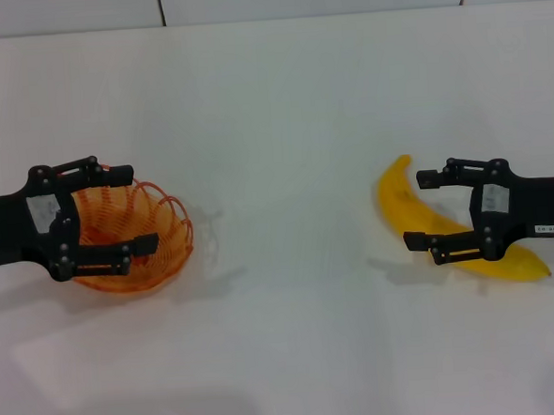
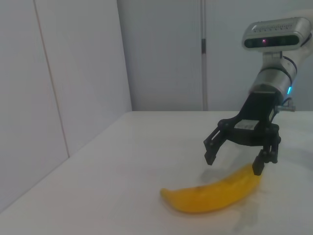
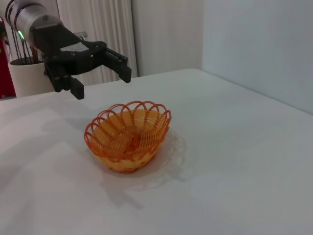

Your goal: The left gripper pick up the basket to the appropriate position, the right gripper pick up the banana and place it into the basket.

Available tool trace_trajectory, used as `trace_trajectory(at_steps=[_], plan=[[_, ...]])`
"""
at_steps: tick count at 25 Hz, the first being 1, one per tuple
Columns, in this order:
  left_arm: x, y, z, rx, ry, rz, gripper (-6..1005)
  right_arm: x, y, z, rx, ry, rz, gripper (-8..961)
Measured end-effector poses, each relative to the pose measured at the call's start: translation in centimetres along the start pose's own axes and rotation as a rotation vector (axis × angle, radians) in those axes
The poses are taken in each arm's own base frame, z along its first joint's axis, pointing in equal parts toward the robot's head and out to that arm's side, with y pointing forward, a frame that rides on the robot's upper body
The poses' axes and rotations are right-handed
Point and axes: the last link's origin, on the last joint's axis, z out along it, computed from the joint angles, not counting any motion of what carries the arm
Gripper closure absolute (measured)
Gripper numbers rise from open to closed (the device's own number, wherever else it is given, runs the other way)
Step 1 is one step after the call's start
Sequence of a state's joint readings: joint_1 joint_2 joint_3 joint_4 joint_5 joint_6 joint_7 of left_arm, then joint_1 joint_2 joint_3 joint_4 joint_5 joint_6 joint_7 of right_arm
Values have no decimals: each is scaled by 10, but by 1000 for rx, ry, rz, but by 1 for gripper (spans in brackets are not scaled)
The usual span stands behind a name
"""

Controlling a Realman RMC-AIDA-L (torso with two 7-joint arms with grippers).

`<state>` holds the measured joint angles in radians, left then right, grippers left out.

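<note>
The orange wire basket (image 1: 168,228) stands on the white table at the left. My left gripper (image 1: 139,206) is open and hovers just above it, apart from the rim. The right wrist view shows the left gripper (image 3: 102,84) above the basket's (image 3: 128,134) far side. The yellow banana (image 1: 390,196) lies flat on the table at the right. My right gripper (image 1: 415,209) is open and low over the banana's middle, one finger on each side. The left wrist view shows the right gripper (image 2: 234,164) over the banana (image 2: 215,193), one fingertip (image 2: 257,169) close to its surface.
The white table (image 1: 283,151) stretches between basket and banana. Its far edge meets a panelled wall (image 1: 246,1). A white pot with dark sticks (image 3: 24,73) stands behind the left arm. The table's side edge (image 2: 63,161) runs near a wall.
</note>
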<state>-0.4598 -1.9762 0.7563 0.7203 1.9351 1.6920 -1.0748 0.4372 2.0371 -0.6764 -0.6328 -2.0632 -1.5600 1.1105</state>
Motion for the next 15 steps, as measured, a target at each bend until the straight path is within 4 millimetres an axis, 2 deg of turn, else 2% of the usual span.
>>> trace_trajectory(at_steps=[15], plan=[[-1,0,1,-1,1,-4,118,2,-2,1,19,9,6,53]])
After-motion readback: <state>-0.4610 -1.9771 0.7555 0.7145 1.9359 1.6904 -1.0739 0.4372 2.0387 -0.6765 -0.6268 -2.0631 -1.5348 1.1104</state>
